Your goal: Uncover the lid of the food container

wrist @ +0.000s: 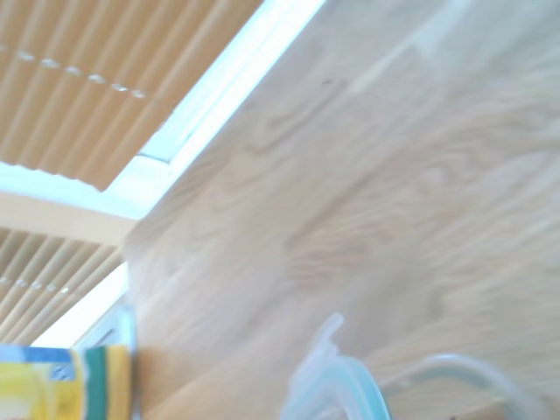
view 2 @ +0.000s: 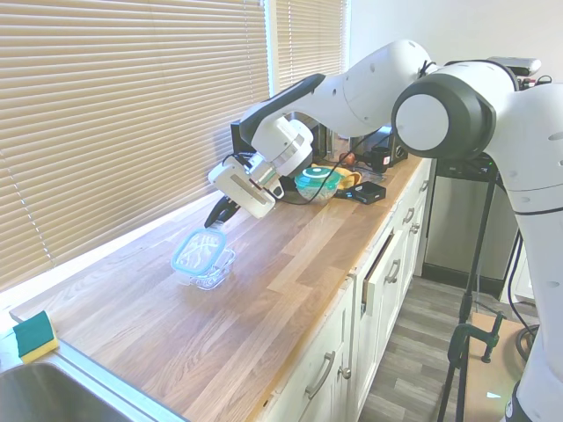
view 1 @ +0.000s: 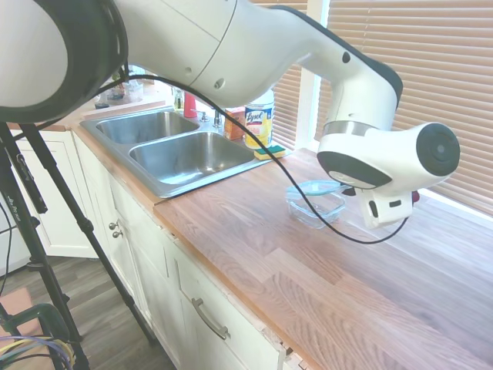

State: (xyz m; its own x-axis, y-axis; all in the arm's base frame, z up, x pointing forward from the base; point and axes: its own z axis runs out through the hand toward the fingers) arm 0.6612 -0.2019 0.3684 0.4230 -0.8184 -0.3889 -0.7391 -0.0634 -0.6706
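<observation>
The food container (view 2: 209, 274) is a small clear dish standing on the wooden counter, also seen in the first exterior view (view 1: 315, 208). Its lid (view 2: 199, 250), clear with a teal rim, sits tilted over it, the end toward the window raised off the dish. My gripper (view 2: 217, 216) is at that raised end, its dark fingers shut on the lid's edge. In the first exterior view the lid (view 1: 320, 187) shows above the dish, and the wrist housing hides the fingers. The wrist view shows the lid's rim (wrist: 337, 385) and the dish's rim (wrist: 477, 372).
A double steel sink (view 1: 185, 154) lies along the counter, with a Lysol wipes tub (view 1: 259, 117) and a yellow-green sponge (view 1: 269, 152) beside it. A teal-lidded bowl (view 2: 318, 183) and dark items stand at the counter's other end. Blinds (view 2: 114, 114) run behind.
</observation>
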